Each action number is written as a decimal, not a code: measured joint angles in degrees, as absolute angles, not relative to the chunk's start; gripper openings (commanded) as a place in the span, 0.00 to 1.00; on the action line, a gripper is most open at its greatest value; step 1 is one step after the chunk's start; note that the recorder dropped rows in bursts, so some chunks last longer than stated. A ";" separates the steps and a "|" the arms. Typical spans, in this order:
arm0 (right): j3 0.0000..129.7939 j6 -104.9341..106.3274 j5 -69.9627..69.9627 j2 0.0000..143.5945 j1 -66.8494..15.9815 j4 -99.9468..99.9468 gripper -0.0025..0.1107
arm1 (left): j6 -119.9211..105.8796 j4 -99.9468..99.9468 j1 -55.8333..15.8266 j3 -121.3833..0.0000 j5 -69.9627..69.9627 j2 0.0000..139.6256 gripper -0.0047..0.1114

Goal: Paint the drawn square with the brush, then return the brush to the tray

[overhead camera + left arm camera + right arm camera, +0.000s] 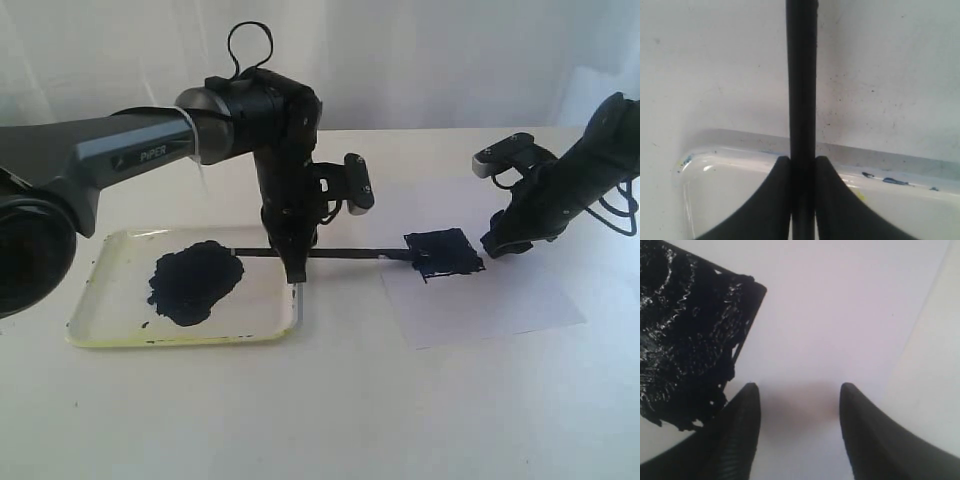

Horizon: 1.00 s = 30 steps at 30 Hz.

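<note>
The drawn square (444, 253) on the white paper sheet (490, 300) is filled solid blue-black; its wet face also shows in the right wrist view (687, 335). The brush (350, 254) lies level, its dark tip at the square's left edge. My left gripper (294, 270) is shut on the brush handle (802, 100), over the right end of the tray (120, 330), whose rim (880, 172) shows below the fingers. My right gripper (497, 245) stands open over the paper just right of the square, nothing between its fingers (742, 430).
A large blue-black paint blob (195, 282) sits in the middle of the tray. The white table (320, 420) runs under tray and paper. The left arm's dark body (120, 150) reaches in from the left.
</note>
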<state>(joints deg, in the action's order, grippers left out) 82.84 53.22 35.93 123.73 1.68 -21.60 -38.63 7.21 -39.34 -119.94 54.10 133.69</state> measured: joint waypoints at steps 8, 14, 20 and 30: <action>82.84 53.22 35.93 123.73 1.68 -21.71 0.44 | -40.73 3.80 -39.34 -119.94 53.20 133.50 0.04; 82.84 53.22 35.93 123.73 1.68 -21.71 0.44 | -42.03 0.00 -39.34 -119.94 53.07 133.50 0.04; 82.84 53.22 35.93 123.73 1.68 -21.71 0.44 | -42.16 1.08 -39.97 -119.94 52.94 133.50 0.04; 82.84 53.22 35.93 123.73 1.68 -21.79 0.44 | -39.64 8.68 -42.54 -119.94 52.93 133.60 0.04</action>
<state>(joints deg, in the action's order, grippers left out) 82.84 53.22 35.93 123.73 1.68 -21.79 -39.64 8.68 -42.54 -119.94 52.93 133.60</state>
